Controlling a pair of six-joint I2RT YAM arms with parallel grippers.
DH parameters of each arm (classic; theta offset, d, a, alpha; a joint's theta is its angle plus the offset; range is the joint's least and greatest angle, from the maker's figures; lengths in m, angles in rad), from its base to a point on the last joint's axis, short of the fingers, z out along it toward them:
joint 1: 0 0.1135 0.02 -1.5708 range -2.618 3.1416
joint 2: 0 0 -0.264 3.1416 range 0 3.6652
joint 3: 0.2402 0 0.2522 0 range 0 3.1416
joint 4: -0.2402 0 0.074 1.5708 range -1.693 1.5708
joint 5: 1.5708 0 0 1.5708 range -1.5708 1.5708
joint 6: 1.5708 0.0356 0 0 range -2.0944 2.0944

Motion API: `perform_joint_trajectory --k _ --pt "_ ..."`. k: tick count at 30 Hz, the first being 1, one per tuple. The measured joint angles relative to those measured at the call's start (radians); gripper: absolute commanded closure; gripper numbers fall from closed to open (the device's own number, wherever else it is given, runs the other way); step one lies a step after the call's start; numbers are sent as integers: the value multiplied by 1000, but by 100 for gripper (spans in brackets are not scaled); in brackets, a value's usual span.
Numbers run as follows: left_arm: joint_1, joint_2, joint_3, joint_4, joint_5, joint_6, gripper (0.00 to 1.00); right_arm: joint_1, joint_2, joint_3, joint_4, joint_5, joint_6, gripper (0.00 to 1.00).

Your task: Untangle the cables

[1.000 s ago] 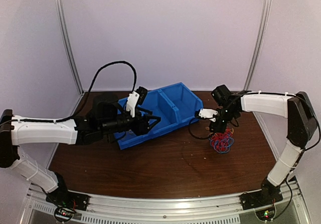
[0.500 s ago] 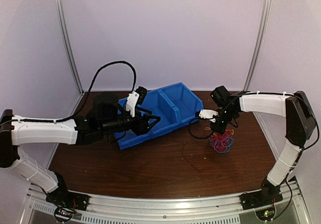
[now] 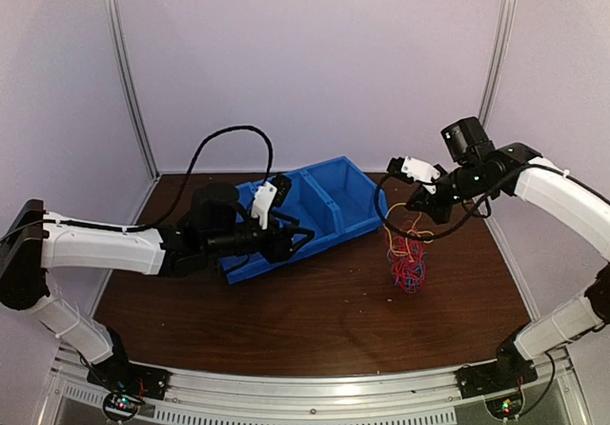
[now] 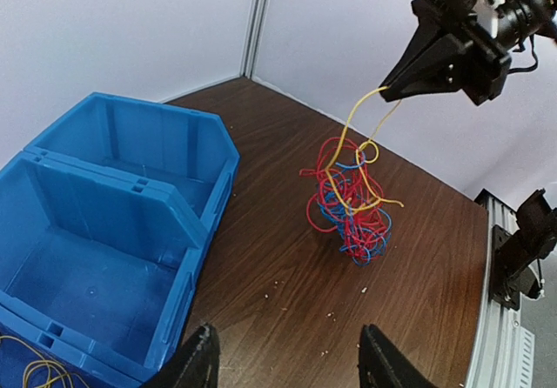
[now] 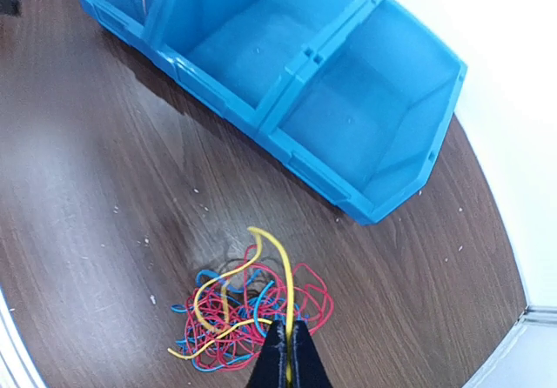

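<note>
Top external: left arm (image 3: pixel 105 246) reaches low and nearly level from the left. The left gripper (image 3: pixel 297 237) sits over the near-left end of the blue bin (image 3: pixel 334 201), fingers spread. Right arm (image 3: pixel 562 192) is raised, forearm angled inward and down. The right gripper (image 3: pixel 419 206) is well above the table (image 3: pixel 238 320), just right of the bin. The cables (image 3: pixel 408 265) hang below it as a red-blue-yellow clump, stretched vertically. Whether the bottom touches the table, cannot tell.

Versus one second ago: the right arm has lifted and its elbow has swung down and out. The clump, then a flat heap on the wood under the gripper, is now drawn up into a tall bundle. The left arm has edged slightly forward along the bin; its jaws are unchanged.

Left wrist: left gripper (image 4: pixel 291 364) is part open with nothing between the fingers, looking over bin (image 4: pixel 113 223) and table (image 4: pixel 261 275). A loose yellow wire (image 4: pixel 35 372) lies in the nearest compartment. The right gripper (image 4: pixel 393 88) is up top, pinching a yellow strand (image 4: pixel 348 127) that runs down into the cables (image 4: pixel 348 214).

Right wrist: right gripper (image 5: pixel 285 362) is clamped narrow on the yellow strand (image 5: pixel 283 275). The cables (image 5: pixel 248 314) are directly below on the near side of the bin (image 5: pixel 287 83), apart from it.
</note>
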Motion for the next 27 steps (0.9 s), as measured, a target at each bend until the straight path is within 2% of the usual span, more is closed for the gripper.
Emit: perform_joint_trajectory --k 5,12,17,27 --pt "-7 46 29 40 35 1 44 0 -87 28 -31 -100 8 100" --pt "-57 132 107 135 84 5 44 0 -108 -14 -24 -222 14 100" --pt "-107 219 135 277 105 0 45 0 -73 -85 -19 -353 18 100" --pt "-122 397 135 541 161 -13 48 0 -17 -84 -34 -570 13 100"
